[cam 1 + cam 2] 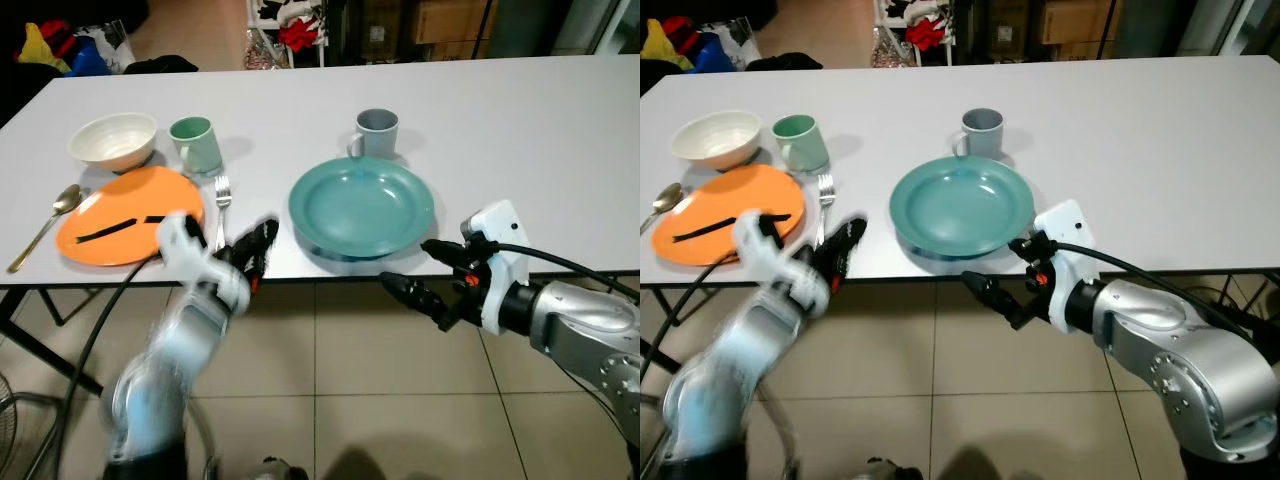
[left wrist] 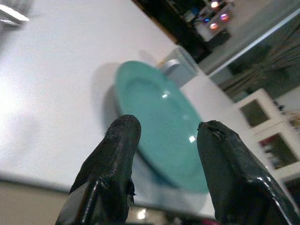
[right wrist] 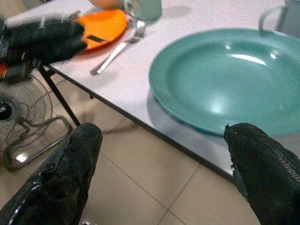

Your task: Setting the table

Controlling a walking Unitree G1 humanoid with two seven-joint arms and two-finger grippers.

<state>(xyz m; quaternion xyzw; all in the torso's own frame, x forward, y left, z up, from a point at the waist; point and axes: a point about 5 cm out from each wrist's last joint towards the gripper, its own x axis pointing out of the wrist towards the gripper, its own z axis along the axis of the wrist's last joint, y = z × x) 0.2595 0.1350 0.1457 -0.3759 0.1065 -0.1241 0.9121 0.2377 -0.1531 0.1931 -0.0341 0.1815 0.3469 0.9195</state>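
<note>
On the white table (image 1: 520,130), a teal plate (image 1: 362,207) lies near the front edge with a grey-blue mug (image 1: 377,133) behind it. To the left are an orange plate (image 1: 128,215) with two thin black pieces on it, a fork (image 1: 222,205), a green mug (image 1: 197,143), a white bowl (image 1: 113,141) and a spoon (image 1: 45,225). My left gripper (image 1: 255,245), blurred, hovers at the table's front edge just below the fork, open and empty. My right gripper (image 1: 408,267) is open wide at the edge right of the teal plate (image 3: 225,79), holding nothing.
Tiled floor (image 1: 350,400) lies under the table's front edge. A fan (image 3: 23,126) stands on the floor by a table leg on the left. Clutter and shelving sit beyond the far edge. The right half of the table is bare.
</note>
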